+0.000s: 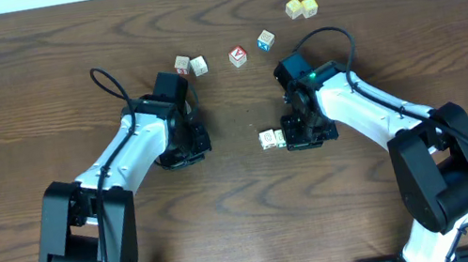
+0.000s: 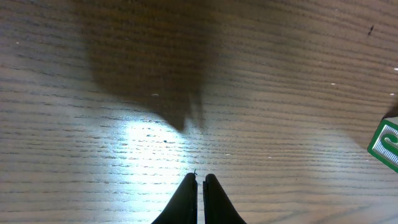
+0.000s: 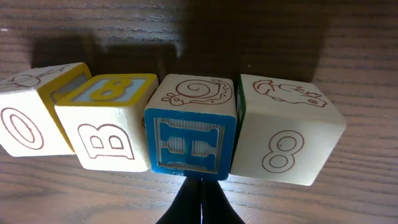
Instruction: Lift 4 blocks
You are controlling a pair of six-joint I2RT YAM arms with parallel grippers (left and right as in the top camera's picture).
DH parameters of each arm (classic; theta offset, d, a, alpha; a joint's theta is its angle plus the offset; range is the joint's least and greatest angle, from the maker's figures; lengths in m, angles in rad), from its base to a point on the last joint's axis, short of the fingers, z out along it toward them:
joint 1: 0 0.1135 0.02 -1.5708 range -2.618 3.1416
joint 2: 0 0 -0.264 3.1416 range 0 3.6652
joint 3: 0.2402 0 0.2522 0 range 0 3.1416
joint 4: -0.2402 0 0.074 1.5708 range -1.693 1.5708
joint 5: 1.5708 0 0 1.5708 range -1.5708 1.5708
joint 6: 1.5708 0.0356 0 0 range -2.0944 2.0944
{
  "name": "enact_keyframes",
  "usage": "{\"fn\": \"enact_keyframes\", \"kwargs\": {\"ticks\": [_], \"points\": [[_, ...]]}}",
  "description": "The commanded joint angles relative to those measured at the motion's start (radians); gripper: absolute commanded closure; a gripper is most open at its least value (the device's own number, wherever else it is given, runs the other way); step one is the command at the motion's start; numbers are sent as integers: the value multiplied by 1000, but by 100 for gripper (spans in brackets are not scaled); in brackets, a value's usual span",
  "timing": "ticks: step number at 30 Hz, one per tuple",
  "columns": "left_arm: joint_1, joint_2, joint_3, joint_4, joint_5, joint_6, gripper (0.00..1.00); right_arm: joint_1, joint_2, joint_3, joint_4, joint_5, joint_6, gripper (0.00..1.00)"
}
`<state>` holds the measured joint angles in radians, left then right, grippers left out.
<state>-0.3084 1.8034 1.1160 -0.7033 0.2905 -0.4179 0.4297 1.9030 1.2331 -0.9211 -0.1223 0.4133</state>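
Note:
The right wrist view shows four blocks side by side in a row on the table. From left to right they are a cream "O" block [image 3: 28,121], a cream "B" block [image 3: 109,130] with a yellow-edged top, a blue-faced block [image 3: 189,146] and a cream "8" block [image 3: 283,134]. My right gripper [image 3: 201,183] is shut, its tips right at the blue block's lower edge, holding nothing. From overhead, only the cream end of the row [image 1: 270,139] shows beside the right gripper [image 1: 304,131]. My left gripper [image 2: 200,177] is shut over bare wood, left of the row [image 1: 185,147].
Loose cubes lie at the back: two cream ones [image 1: 190,64], a red-faced one [image 1: 238,55], a pale-blue one [image 1: 265,40] and two yellow ones [image 1: 301,7]. A green-edged block [image 2: 388,143] shows at the right edge of the left wrist view.

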Motion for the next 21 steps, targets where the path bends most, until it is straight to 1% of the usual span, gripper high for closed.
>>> {"fn": "enact_keyframes", "kwargs": {"ticks": [1, 8, 11, 13, 17, 19, 21], "points": [[1, -6, -7, -2, 13, 10, 93, 4, -7, -4, 3, -9, 12, 99], [1, -6, -7, -3, 17, 11, 93, -12, -37, 37, -14, -54, -11, 99], [1, -6, -7, 9, 78, 34, 93, -42, -68, 77, -53, -63, -39, 99], [-5, -6, -7, 39, 135, 47, 93, -74, -92, 100, -75, -63, -48, 99], [-29, -6, -7, 118, 134, 47, 93, -148, -133, 103, -80, -63, -49, 99], [-39, -6, -7, 157, 117, 21, 93, -184, -135, 102, -90, -63, -49, 99], [-51, -6, -7, 195, 81, -45, 93, -220, -134, 98, -97, -62, -49, 99]]}}
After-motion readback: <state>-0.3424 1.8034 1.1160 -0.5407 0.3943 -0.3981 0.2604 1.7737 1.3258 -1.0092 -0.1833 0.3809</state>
